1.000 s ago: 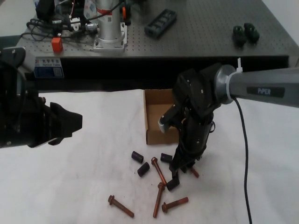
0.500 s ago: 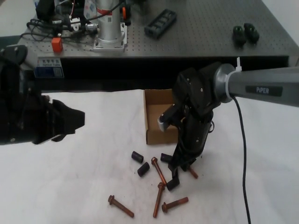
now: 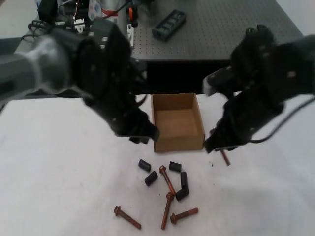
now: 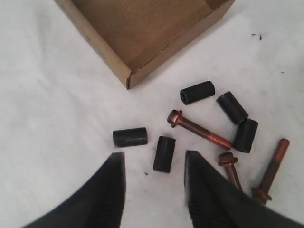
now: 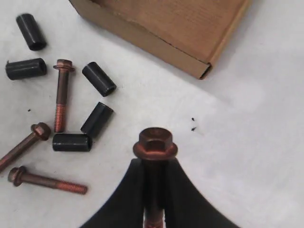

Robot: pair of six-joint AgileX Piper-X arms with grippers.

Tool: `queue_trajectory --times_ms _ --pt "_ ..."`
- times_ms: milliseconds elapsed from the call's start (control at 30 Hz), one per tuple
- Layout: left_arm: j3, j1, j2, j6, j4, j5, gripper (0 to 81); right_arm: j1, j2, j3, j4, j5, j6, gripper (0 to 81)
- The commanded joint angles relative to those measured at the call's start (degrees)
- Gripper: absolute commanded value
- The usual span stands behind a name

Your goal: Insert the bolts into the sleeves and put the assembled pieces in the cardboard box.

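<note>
The open cardboard box (image 3: 179, 142) stands mid-cloth. Several black sleeves (image 3: 151, 178) and copper bolts (image 3: 167, 210) lie scattered in front of it. My right gripper (image 3: 219, 145) hangs just right of the box's front corner, shut on a copper bolt (image 3: 225, 157). In the right wrist view the bolt's hex head (image 5: 155, 142) sticks out beyond the right gripper (image 5: 155, 167), with the box (image 5: 166, 28) above and the sleeves (image 5: 97, 118) to the left. My left gripper (image 3: 140, 132) hovers at the box's left front corner. It is open and holds nothing, its fingertips (image 4: 116, 161) standing over a sleeve (image 4: 164, 154) beside the box (image 4: 142, 28).
White cloth covers the bench, with free room to the left and right of the pile. Behind it runs a dark perforated table carrying a black tray (image 3: 169, 23), cables and a metal post (image 3: 114, 6).
The left arm swung in from the far left to the box's left front corner. The right gripper rose from the pile with a bolt and moved right.
</note>
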Motion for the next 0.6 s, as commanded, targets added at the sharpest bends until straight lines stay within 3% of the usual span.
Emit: queue_trajectory --times_ms 0,333,567 --pt "-0.2 -0.1 -0.5 1.4 0.0 -0.8 30.5 -2.1 -11.6 5.0 1.2 -1.0 3.1 0.5" --pt "-7.4 -6.4 12.1 7.2 11.2 -6.0 30.5 -5.2 -22.9 9.7 4.7 -2.2 5.0 0.5" --pt "-7.4 -7.0 14.7 8.4 9.6 -11.4 30.5 -5.2 -23.9 9.7 7.4 -2.9 5.0 0.5"
